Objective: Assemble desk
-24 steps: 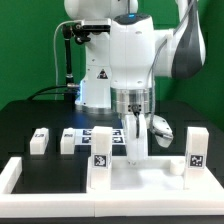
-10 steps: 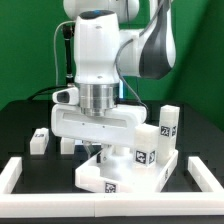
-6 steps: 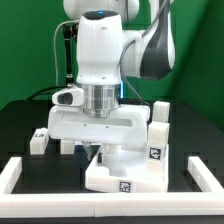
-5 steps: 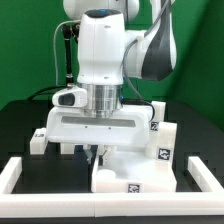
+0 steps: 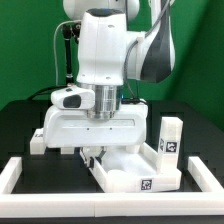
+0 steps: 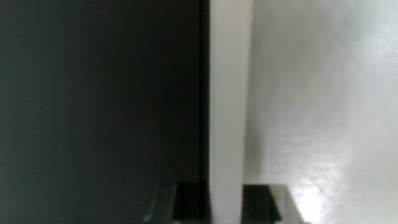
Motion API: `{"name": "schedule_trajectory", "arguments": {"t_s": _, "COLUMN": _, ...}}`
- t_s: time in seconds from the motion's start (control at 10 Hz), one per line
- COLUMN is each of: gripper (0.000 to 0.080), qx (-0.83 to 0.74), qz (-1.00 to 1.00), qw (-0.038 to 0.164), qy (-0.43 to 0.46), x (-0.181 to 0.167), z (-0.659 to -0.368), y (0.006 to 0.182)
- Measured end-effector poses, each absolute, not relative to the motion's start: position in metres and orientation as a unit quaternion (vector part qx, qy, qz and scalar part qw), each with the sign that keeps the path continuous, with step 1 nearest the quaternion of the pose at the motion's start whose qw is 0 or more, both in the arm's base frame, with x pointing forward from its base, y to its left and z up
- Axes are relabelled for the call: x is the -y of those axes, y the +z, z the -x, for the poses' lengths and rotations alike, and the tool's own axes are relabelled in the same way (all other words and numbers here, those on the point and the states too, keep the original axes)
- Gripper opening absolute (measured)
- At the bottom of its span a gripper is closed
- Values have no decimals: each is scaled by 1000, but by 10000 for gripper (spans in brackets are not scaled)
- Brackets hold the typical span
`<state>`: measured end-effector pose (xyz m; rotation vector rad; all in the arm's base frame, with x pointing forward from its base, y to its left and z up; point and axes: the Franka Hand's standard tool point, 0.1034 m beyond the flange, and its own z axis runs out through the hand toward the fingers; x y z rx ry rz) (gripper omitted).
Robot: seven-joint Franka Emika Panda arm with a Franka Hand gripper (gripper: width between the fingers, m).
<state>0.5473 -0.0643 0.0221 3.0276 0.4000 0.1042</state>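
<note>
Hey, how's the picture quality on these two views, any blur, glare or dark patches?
Exterior view: even light, fairly sharp, no strong glare, but the white desk top shows little surface detail. Wrist view: soft and out of focus, the desk top too close and featureless, the other half dark, the fingers just murky shapes.

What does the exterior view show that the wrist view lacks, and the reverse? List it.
Exterior only: the white robot arm, a loose small white block leg, an upright tagged white leg, the low white border frame. Wrist only: a close look at the rim between dark fingertips. Both: the white plastic tray-like desk top, clamped by the gripper.
</note>
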Motion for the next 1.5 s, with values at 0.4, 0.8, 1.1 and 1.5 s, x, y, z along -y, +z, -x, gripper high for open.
{"name": "schedule_trajectory", "arguments": {"t_s": 0.4, "gripper": 60, "qx": -320, "qz": -942, "qw": 83, "qy": 54, "x": 32, "z": -595, "y": 34}}
{"name": "schedule_trajectory", "arguments": {"t_s": 0.8, "gripper": 62, "qx": -406, "qz": -907, "qw": 100, "qy": 53, "x": 36, "z": -598, "y": 38}}
{"name": "schedule_trajectory", "arguments": {"t_s": 1.1, "gripper": 62, "qx": -509, "qz": -852, "qw": 115, "qy": 49, "x": 42, "z": -607, "y": 42}}
{"name": "schedule_trajectory", "arguments": {"t_s": 1.5, "gripper": 62, "qx": -601, "qz": -783, "qw": 147, "qy": 63, "x": 15, "z": -634, "y": 49}}
